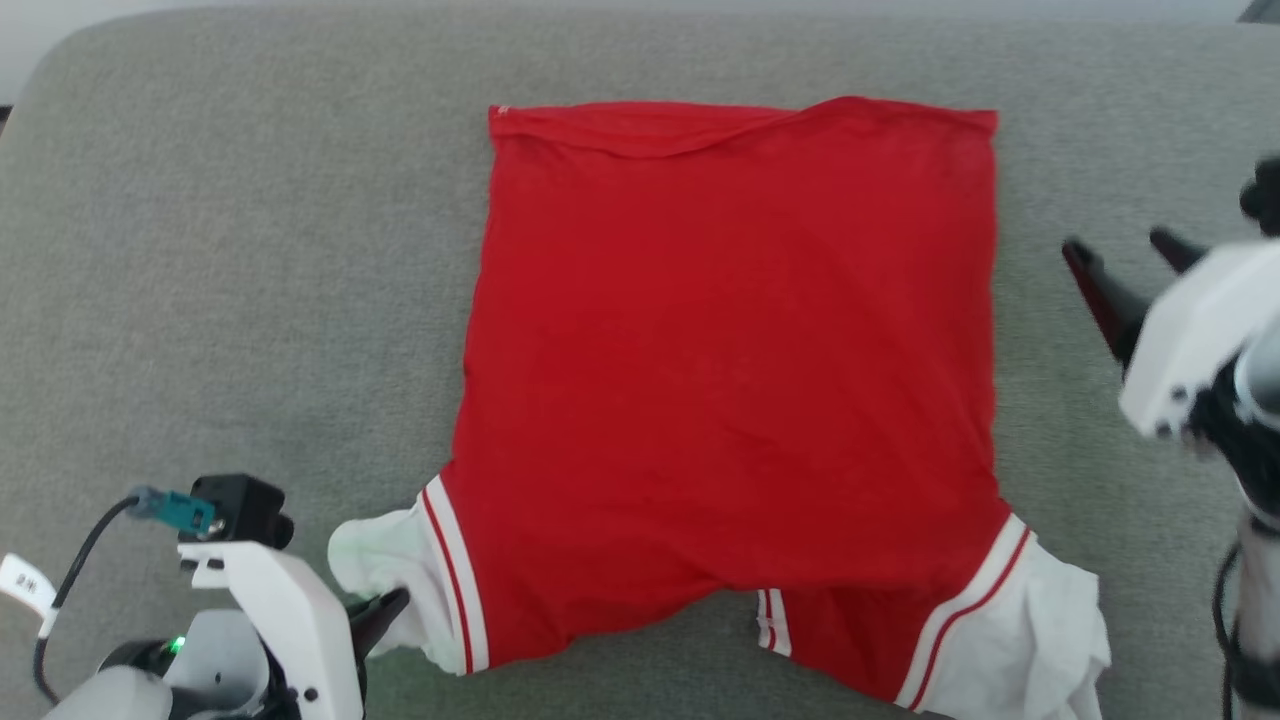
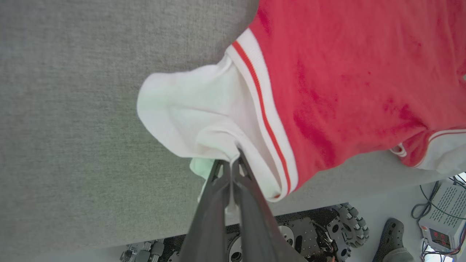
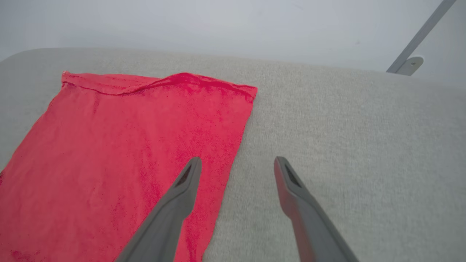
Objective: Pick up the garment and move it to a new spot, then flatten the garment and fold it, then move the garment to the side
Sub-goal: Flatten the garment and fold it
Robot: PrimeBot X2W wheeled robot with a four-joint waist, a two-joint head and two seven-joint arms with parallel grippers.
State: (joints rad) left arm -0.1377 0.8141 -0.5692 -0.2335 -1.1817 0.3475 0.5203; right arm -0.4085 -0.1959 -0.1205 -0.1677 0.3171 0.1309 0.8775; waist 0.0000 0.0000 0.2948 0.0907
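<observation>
**Garment.** The garment (image 1: 730, 380) lies spread on the grey fabric-covered surface (image 1: 230, 250), at the centre of the head view. Its straight red edge points to 12 o'clock, and a shallow fold runs along that edge. The body lies mostly flat with light creases. Both sleeves lie at the near edge:
- The left sleeve end (image 1: 385, 560) is white, sits at 7 o'clock of the garment, and is bunched.
- The right sleeve end (image 1: 1040, 640) is white, sits at 5 o'clock, and is crumpled.
- White-and-red stripe trim borders each sleeve end.
- A short piece of the same trim (image 1: 775, 620) shows at 6 o'clock, below the red body.

**Left jaws.** The left jaws are clamped on the left sleeve end. In the left wrist view, the two dark fingers (image 2: 214, 203) meet with white fabric pinched between them. The sleeve end (image 2: 189, 112) bulges beyond the tips toward 12 o'clock of that view.

**Right jaws.** The right jaws stand wide and hold nothing. In the head view, their fingers (image 1: 1100, 290) lie at 3 o'clock of the garment, apart from its right edge. In the right wrist view, one finger (image 3: 182, 189) overlaps the garment's (image 3: 127, 145) edge and the other is over bare surface. Neither touches the garment.

**Surroundings.** The left wrist view shows the surface's near edge, with the floor below it. A wheeled base (image 2: 327, 229), a dark shoe (image 2: 393, 236) and a grey box (image 2: 440, 225) with cables are on the floor.
</observation>
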